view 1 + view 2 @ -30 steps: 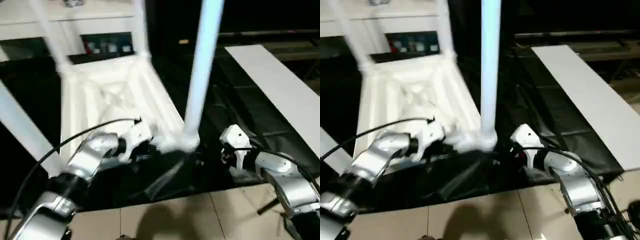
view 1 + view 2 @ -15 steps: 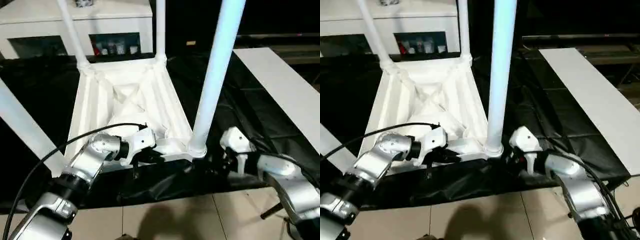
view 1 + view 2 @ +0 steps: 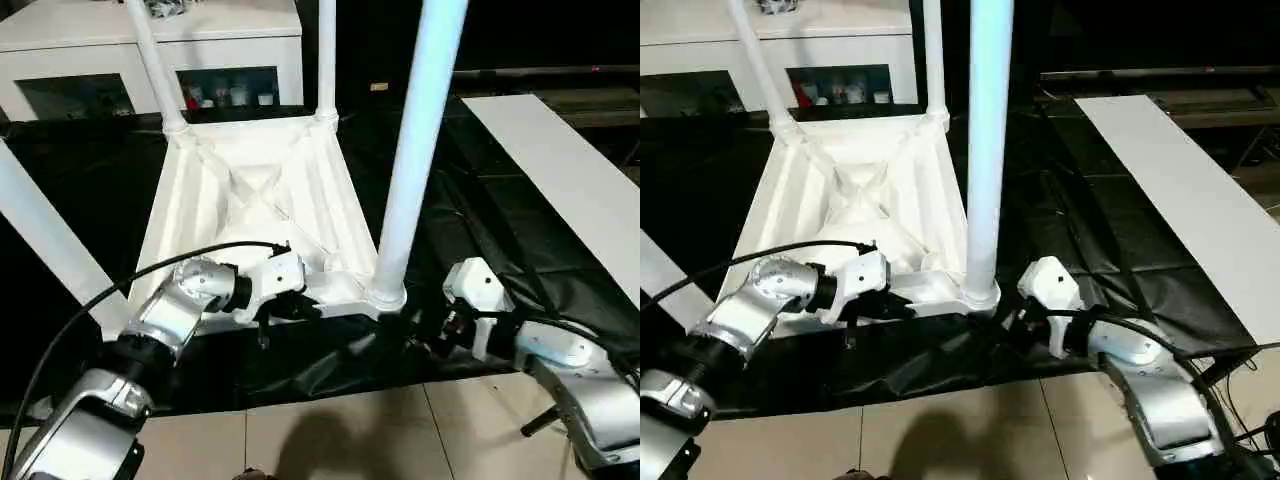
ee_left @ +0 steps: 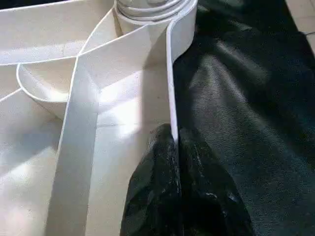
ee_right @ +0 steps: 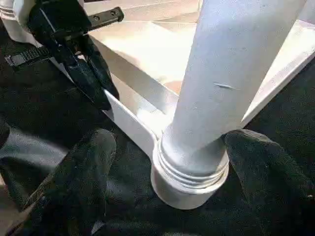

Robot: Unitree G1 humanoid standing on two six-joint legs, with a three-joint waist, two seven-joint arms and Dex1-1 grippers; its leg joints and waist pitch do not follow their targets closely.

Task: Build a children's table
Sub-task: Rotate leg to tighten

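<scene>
The children's table lies upside down on black cloth, its ribbed white tabletop (image 3: 250, 210) facing up. All four white legs stand in the corner sockets; the near right leg (image 3: 410, 150) rises beside my right arm. My left gripper (image 4: 173, 142) is shut on the tabletop's thin near rim (image 4: 170, 88), also seen from the head (image 3: 268, 312). My right gripper (image 5: 177, 169) is open, with one black finger (image 5: 91, 167) on each side of the near right leg's collar (image 5: 189, 172), and it does not clamp the collar.
A white cabinet with glass doors (image 3: 150, 40) stands behind the table. A flat white board (image 3: 560, 160) lies on the black cloth (image 3: 480, 230) to the right. Tiled floor (image 3: 350, 440) runs along the near edge. A black cable (image 3: 150, 275) loops over my left forearm.
The head view has shifted and steadied. My left gripper stays shut on the rim and my right stays open at the leg's base; the table has not clearly moved.
</scene>
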